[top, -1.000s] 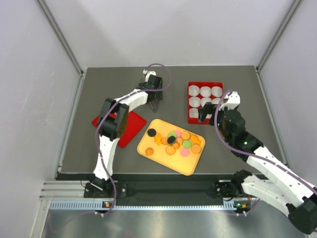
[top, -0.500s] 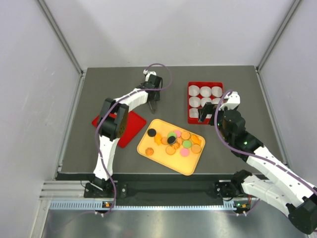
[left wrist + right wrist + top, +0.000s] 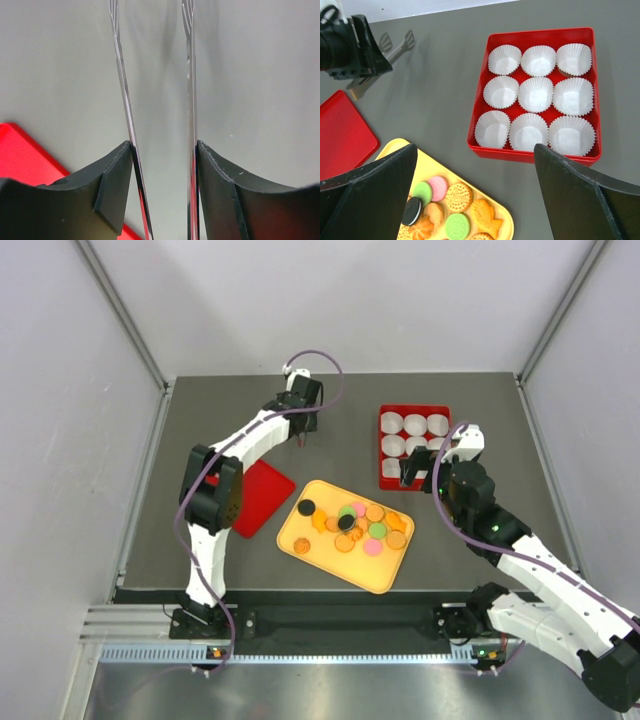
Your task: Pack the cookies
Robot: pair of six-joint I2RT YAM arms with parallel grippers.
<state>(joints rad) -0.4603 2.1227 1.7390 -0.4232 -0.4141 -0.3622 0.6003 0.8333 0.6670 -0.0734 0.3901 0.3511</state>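
Cookies [image 3: 352,524] on yellow tray [image 3: 378,572]

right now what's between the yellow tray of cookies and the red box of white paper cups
Only a bare strip of dark grey table, clearest in the right wrist view.

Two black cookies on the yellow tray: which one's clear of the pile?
The black cookie at the tray's left end, nearest the red lid, with bare tray around it. The other black cookie sits inside the pile.

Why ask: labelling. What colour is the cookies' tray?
The tray is yellow-orange; top external view best.
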